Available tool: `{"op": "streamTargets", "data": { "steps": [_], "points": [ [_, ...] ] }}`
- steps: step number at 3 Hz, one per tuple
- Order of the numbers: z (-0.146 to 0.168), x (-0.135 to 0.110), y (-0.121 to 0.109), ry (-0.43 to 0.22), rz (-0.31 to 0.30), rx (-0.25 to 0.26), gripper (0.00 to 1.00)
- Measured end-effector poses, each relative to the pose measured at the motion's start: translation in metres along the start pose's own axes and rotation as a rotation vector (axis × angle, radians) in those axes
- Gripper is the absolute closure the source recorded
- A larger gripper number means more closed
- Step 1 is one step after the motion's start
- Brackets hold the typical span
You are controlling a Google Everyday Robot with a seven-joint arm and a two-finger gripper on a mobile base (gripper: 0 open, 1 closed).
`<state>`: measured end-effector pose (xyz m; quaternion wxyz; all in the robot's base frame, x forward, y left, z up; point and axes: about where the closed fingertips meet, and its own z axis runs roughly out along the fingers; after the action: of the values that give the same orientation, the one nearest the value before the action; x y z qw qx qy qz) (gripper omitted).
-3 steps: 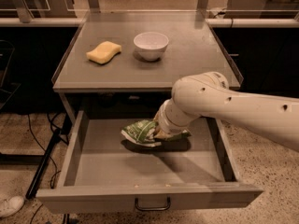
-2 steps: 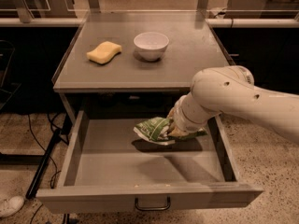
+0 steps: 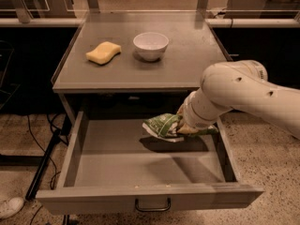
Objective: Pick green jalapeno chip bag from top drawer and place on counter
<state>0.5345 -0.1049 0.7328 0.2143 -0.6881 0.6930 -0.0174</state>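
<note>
While arm (image 3: 234,86) bent, jaws hold bag (image 3: 161,125) over drawer (image 3: 140,197).

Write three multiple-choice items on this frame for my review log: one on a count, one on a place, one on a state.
1. How many things lie on the counter?
A. none
B. two
C. four

2. Where is the green jalapeno chip bag?
A. flat on the counter
B. in the gripper, over the top drawer
C. out of view

3. What state is the top drawer in?
A. pulled open
B. shut
C. taken out of the frame

Key:
1 B: only a yellow sponge and a white bowl sit there.
2 B: the gripper is closed on the bag at the drawer's right side, and the bag's shadow falls on the drawer floor below it.
3 A: the drawer's bare floor shows in front of the counter.
</note>
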Motion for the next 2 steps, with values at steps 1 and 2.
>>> {"op": "streamTargets", "data": {
  "steps": [1,2],
  "points": [
    [-0.032,0.025,-0.007,0.061,0.046,0.047,1.0],
    [-0.068,0.036,-0.019,0.096,0.075,0.125,1.0]
  ]
}}
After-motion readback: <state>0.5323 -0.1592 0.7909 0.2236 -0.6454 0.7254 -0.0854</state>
